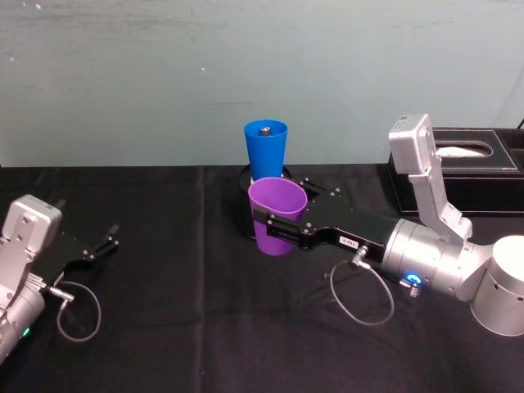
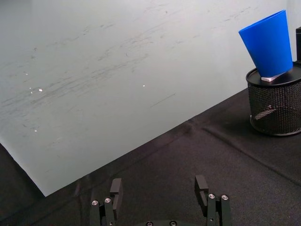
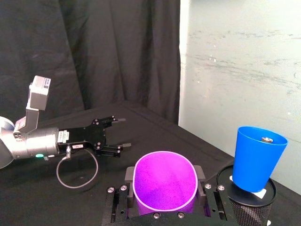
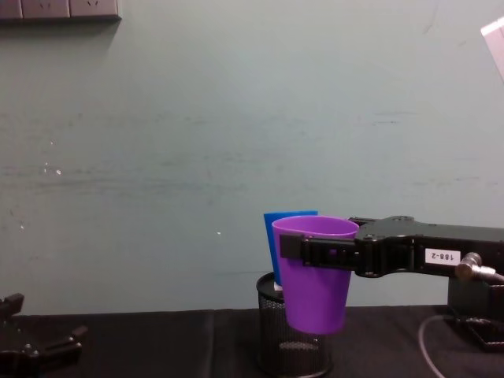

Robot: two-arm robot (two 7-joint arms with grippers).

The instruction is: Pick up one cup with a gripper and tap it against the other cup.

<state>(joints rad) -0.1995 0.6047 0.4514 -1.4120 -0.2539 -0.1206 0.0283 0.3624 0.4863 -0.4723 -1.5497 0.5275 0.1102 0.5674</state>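
Note:
My right gripper (image 1: 274, 214) is shut on the purple cup (image 1: 277, 217), holding it upright above the black tablecloth. One finger crosses the cup's side just under the rim (image 4: 315, 250). The blue cup (image 1: 266, 151) stands upright on top of a black mesh pen holder (image 2: 275, 106), just behind the purple one. In the right wrist view a small gap separates the purple cup (image 3: 164, 181) from the blue cup (image 3: 256, 157). The chest view has the purple cup (image 4: 315, 276) covering most of the blue cup (image 4: 270, 240). At the far left my left gripper (image 1: 105, 240) rests open and holds nothing.
A black tissue box (image 1: 475, 168) stands at the back right, behind my right arm. A pale wall runs close behind the cups. Loose cable loops (image 1: 360, 295) hang from both wrists onto the cloth. Open black cloth lies between the two arms.

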